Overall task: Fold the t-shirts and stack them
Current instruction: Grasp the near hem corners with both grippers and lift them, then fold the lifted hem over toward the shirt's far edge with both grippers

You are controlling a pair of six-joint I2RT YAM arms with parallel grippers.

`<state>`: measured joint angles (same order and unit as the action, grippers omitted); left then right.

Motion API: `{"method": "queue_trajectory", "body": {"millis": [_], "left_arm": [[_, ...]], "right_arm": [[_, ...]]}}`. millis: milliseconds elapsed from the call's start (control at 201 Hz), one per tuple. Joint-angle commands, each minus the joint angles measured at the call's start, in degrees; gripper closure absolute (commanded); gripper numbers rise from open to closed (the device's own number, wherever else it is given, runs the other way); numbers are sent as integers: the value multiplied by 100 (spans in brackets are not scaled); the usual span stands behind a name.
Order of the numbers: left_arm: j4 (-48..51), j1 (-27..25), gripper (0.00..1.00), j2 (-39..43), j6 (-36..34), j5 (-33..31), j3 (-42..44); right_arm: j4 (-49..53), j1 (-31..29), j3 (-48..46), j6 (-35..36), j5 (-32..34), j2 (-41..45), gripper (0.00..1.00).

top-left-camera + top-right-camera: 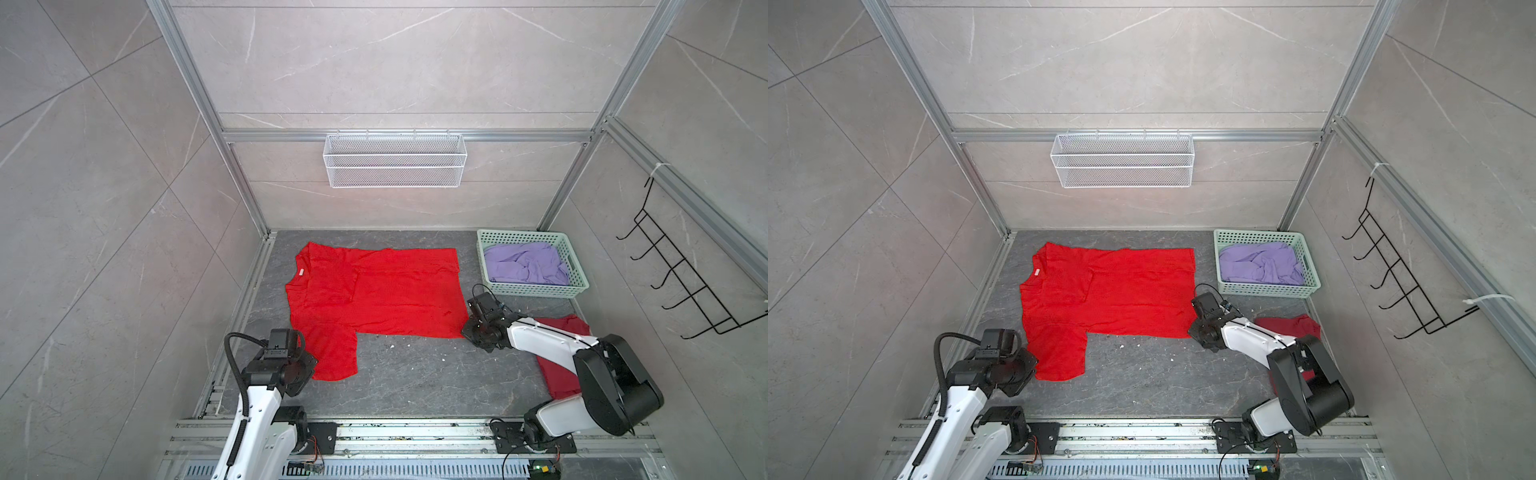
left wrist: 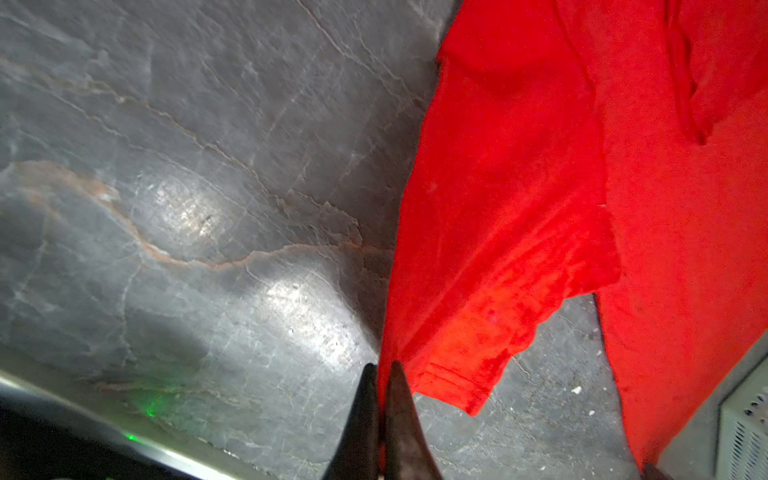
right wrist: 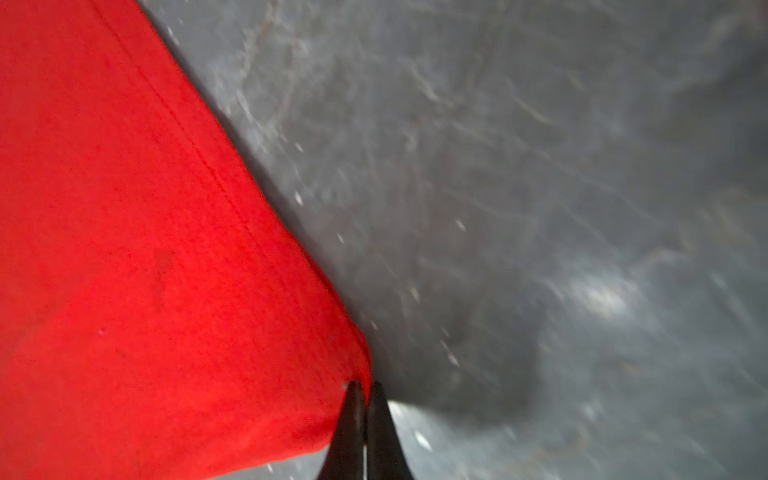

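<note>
Now, the bright red shirt point(image 1: 386, 291): it lies spread out in the middle of the gray table point(image 1: 415, 374), as both top views show.
which way it lies: its long side runs left to right. The neck with the small white tag is on the left. The bottom edge is on the right.
left claw point(image 2: 380, 370): shut tight, pinching the end of the near sleeve. In the left wrist view the red cloth runs right down into the tips.
right claw point(image 3: 365, 384): shut tight too, on the near corner of the bottom edge.
who is nearer: the left claw has the neck end and the right claw has the bottom end. Both are on the near side, so the rest of the shirt lies away from them, toward the back wall.
next move, I think: lift the near side and carry it over to the far side. Both claws should go together, or the cloth may twist.
darker red shirt point(image 1: 559, 376): on the table at the right, partly under the right arm.
lavender shirt point(image 1: 523, 262): bunched up in the green basket point(image 1: 519, 235), far right.
</note>
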<state>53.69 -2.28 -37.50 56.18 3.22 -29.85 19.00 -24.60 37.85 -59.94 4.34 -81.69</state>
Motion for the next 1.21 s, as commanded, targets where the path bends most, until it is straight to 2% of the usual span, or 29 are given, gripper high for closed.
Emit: {"method": "queue_trajectory", "body": {"millis": [0,219,344,592,762,946,1205], "left_arm": [[405,-37,100,67,61,-220,-547],[-226,-36,100,-1268,-703,-336,-1819],[-862,-31,100,-2121,-1133,-324,-2523],[-1174,-19,100,-3853,-1891,-427,-4330],[-1263,-18,100,-4851,-2158,-169,-5283],[-1335,-7,100,-5759,-2416,21,-6008],[-1335,17,100,-6673,-2571,-3,-6759]], "right_arm": [[396,-26,-94,82,248,367,100],[295,-27,671,347,450,288,100],[329,-19,1366,374,670,-205,100],[464,248,2362,428,745,-1106,100],[175,675,2406,389,501,-1325,100],[165,1068,2961,563,-40,-2005,100],[362,1194,3958,853,-407,-2862,100]]}}
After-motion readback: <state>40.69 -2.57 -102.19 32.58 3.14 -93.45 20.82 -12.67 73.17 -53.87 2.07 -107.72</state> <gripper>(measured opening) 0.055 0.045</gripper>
